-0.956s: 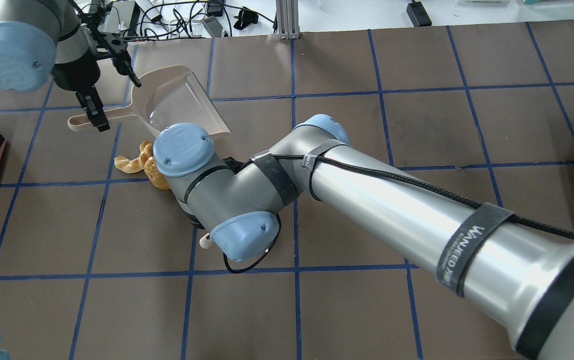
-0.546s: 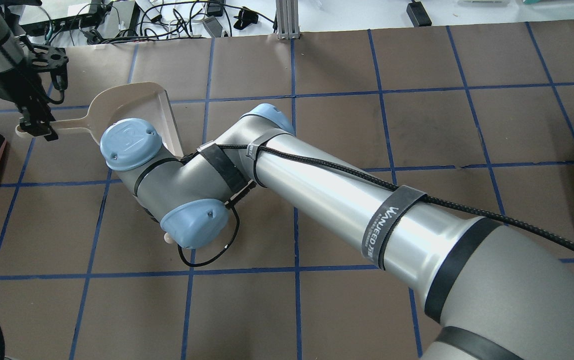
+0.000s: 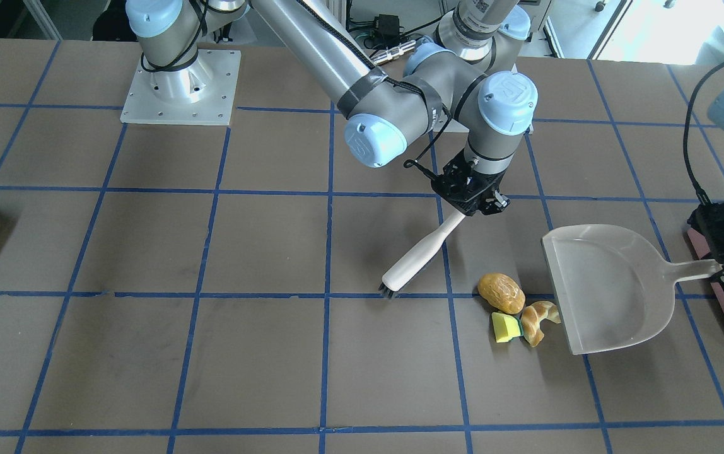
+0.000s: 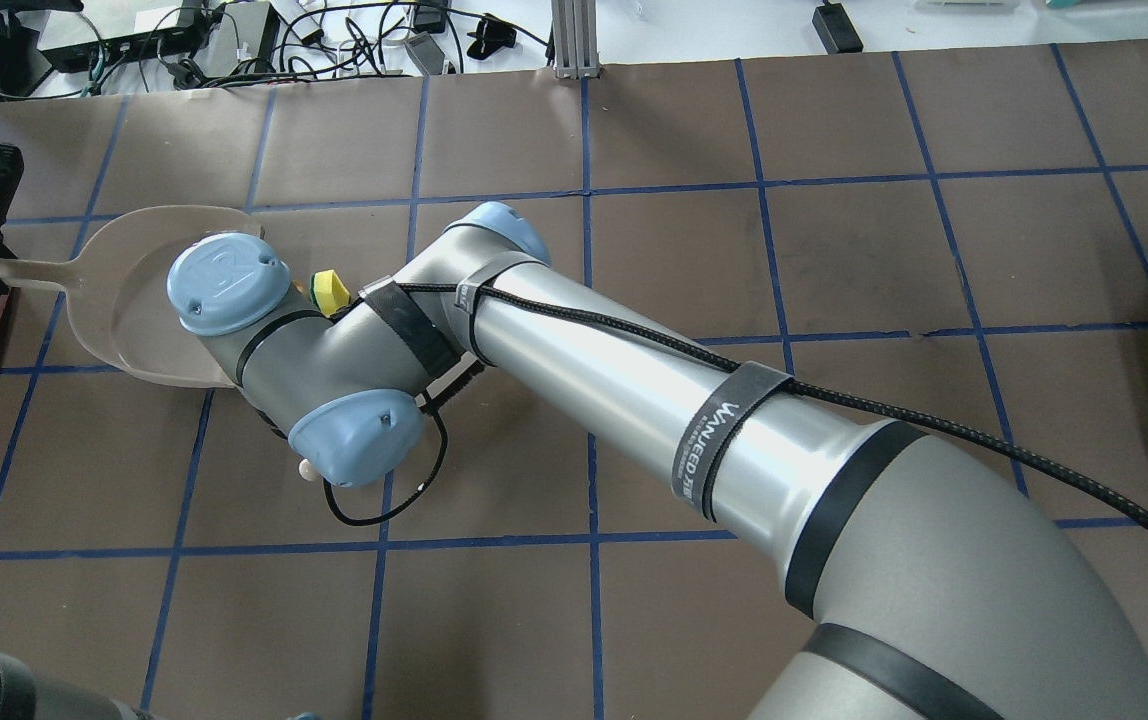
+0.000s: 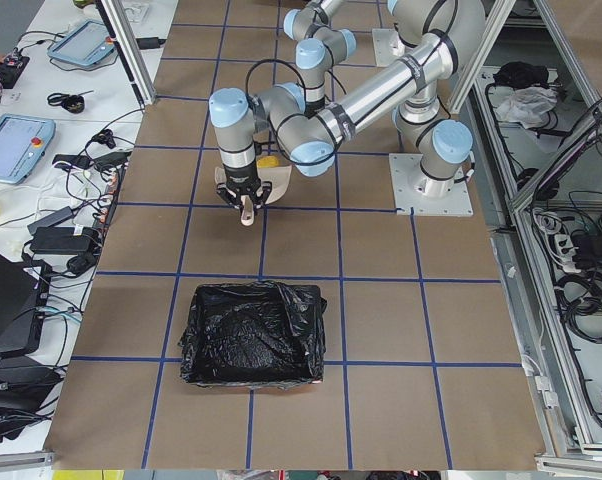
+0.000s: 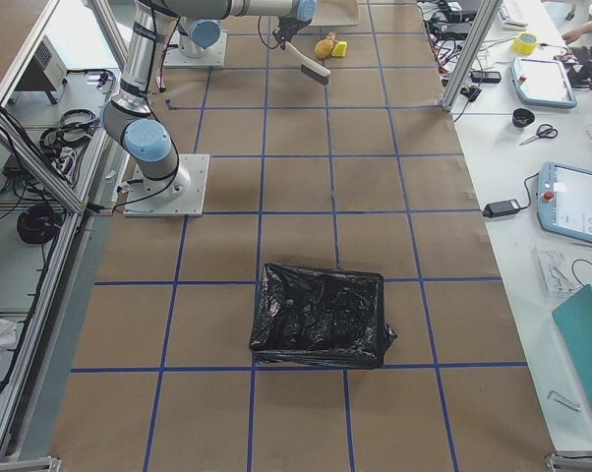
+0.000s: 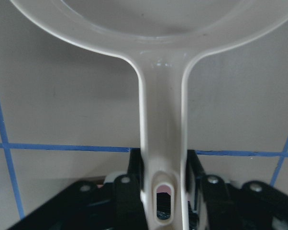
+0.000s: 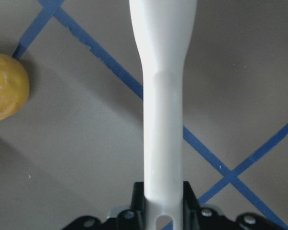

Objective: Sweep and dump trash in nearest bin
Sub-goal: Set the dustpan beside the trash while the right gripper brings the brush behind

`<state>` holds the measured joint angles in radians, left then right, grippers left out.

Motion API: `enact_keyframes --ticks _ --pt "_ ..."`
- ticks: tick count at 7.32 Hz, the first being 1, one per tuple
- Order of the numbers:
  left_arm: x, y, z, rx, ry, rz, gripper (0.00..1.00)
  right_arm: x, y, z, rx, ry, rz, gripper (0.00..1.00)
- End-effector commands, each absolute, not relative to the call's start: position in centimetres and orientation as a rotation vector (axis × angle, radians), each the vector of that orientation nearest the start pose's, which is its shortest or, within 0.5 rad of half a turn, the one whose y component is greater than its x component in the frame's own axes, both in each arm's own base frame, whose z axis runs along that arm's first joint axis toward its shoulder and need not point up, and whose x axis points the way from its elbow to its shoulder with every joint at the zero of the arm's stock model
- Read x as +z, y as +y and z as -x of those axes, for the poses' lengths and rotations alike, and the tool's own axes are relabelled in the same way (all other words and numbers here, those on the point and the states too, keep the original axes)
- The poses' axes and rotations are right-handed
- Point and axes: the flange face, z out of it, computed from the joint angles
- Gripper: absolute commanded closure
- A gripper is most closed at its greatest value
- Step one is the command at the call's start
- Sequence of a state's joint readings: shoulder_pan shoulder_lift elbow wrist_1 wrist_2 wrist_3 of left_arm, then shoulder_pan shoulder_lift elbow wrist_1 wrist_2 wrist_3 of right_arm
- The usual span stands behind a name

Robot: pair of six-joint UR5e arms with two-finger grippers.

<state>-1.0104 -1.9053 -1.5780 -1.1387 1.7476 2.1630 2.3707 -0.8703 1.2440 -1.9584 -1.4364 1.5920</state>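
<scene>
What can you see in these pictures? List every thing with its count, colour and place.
bread roll: one, brown, near dustpan mouth
yellow wedge: one, green-edged, beside croissant piece
croissant piece: one, tan, at dustpan lip
dustpan: one, beige, held over table
brush: one, white handle, tilted over table
bins: two, black-lined, one at each table end
table: one, brown, blue grid
left fingers: black, shut on dustpan handle
right fingers: black, shut on brush handle

Roll (image 3: pixel 501 292), croissant (image 3: pixel 538 321) behind arm (image 4: pixel 634 370) overhead
</scene>
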Motion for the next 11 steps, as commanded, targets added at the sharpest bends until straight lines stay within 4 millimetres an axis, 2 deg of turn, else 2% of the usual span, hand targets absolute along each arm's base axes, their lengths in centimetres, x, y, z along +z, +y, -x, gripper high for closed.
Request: enact_keyframes --ticks 1,2,3,4,7,11 --pt "31.6 -59.2 -25.7 -0.26 -2.221 2.437 1.0 24.9 -41.4 -66.4 0.195 2.86 -1.151 1.0" --pt "30.1 -60.1 -27.2 -0.264 -2.258 2.441 1.0 24.5 -40.7 -67.9 0.195 2.868 -1.121 1.0" --pt "28.5 -59.9 -29.5 -0.268 -2.304 2.388 1.0 23.4 -39.9 -69.5 0.202 2.878 -1.092 1.0" --pt "27.9 -59.7 -30.3 -0.272 -2.341 2.343 1.0 23.0 -40.2 -70.3 0.203 2.873 -1.084 1.0" --pt "26.6 -59.8 -29.4 -0.256 -2.417 2.236 1.0 23.4 -40.4 -71.4 0.225 2.867 -1.047 1.0" --pt "26.3 -59.8 -28.8 -0.248 -2.308 2.317 1.0 22.5 -41.8 -73.4 0.236 2.886 -0.892 1.0"
